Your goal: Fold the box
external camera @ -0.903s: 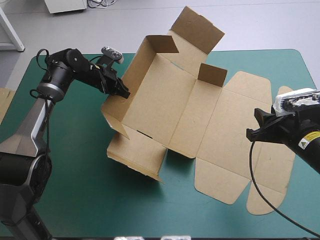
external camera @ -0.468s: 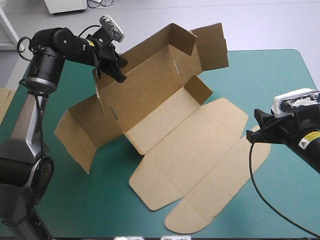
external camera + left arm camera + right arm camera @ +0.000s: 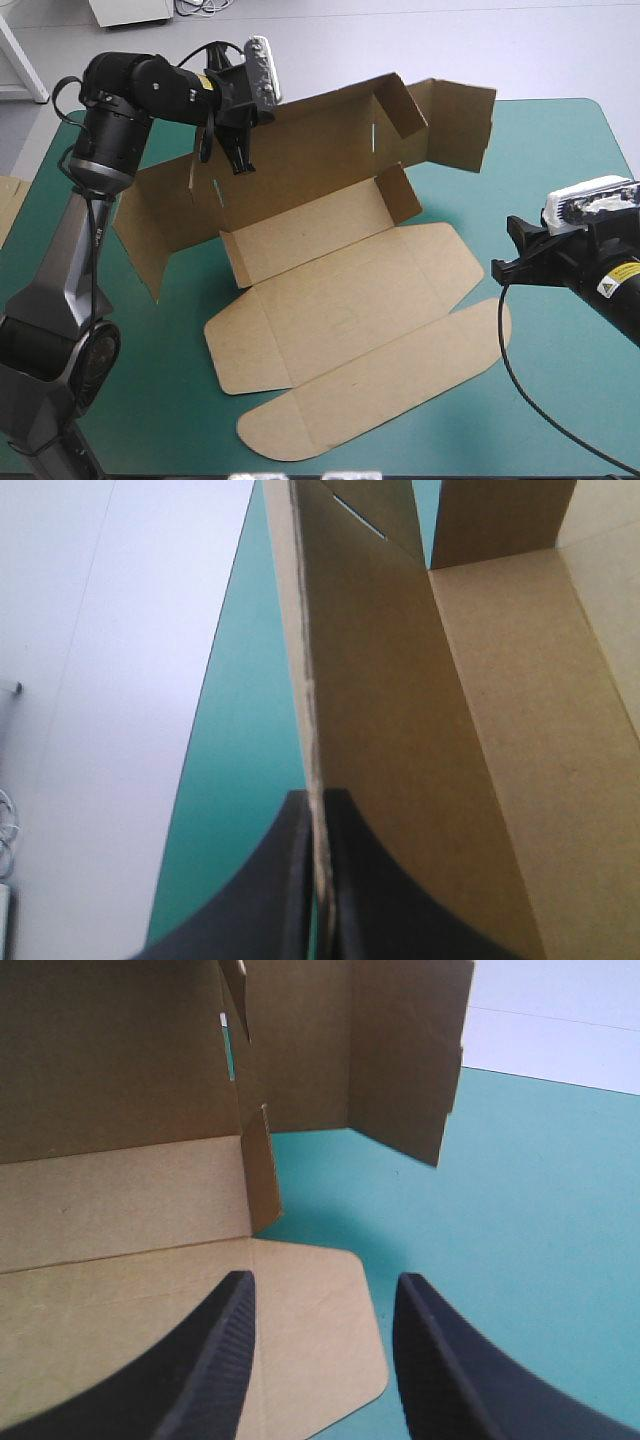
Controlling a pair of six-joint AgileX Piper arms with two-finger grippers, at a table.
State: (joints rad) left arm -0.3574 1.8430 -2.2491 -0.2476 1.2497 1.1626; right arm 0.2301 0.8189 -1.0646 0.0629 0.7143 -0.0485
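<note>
The box, a cut sheet of brown cardboard, sits on the teal-green covered worktop, its long rear wall raised and its front panels lying flat. The black-fingered left gripper is clenched on that wall's top edge. The right gripper hangs released near the box's right end, apart from it.

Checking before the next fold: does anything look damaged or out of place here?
Nothing looks torn or crushed. The box sits askew on the table, its long wall held up by the left gripper, jaws shut on its top edge; the front panels lie flat.
</note>
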